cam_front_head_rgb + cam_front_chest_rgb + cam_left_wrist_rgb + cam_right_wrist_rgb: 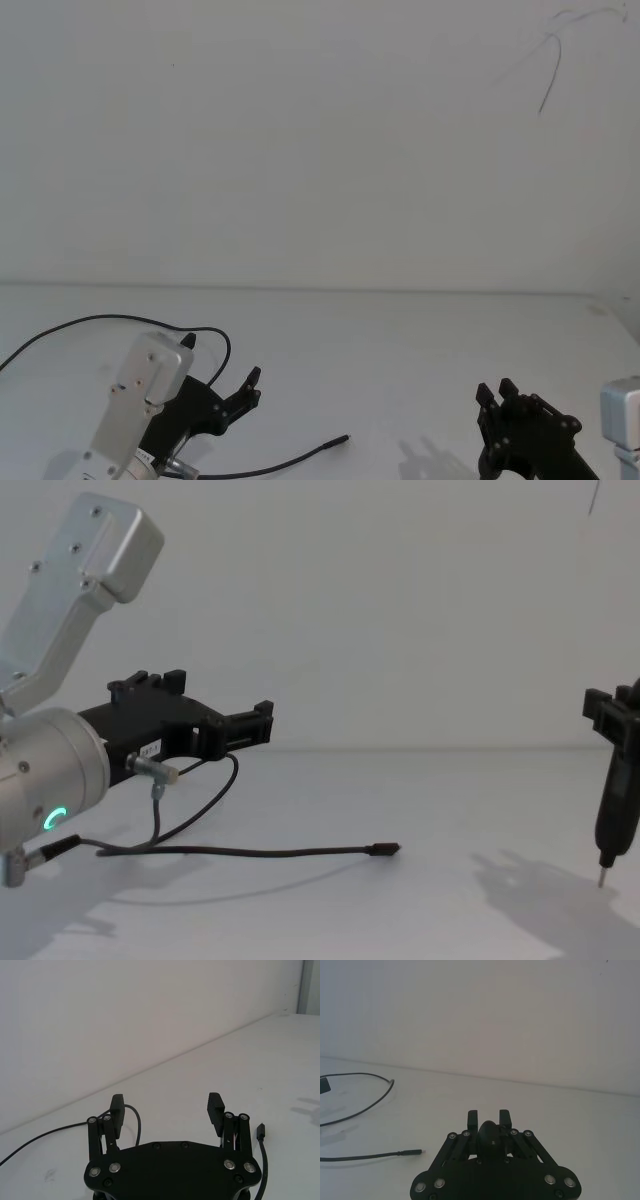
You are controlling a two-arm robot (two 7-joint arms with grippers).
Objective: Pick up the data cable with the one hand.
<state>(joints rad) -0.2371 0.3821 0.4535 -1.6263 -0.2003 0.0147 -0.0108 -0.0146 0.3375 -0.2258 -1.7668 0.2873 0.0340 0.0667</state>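
Left pincer (166,1106) is held open above the tabletop (400,340), the data cable (260,853) lying at its four o'clock. Right pincer (489,1115) is clamped on a pen-like tool (489,1133).

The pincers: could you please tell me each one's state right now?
Left pincer: open, empty.
Right pincer: shut on the pen-like tool.

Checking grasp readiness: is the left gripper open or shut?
Open: on the left gripper, the pads stand wide apart, nothing between them.
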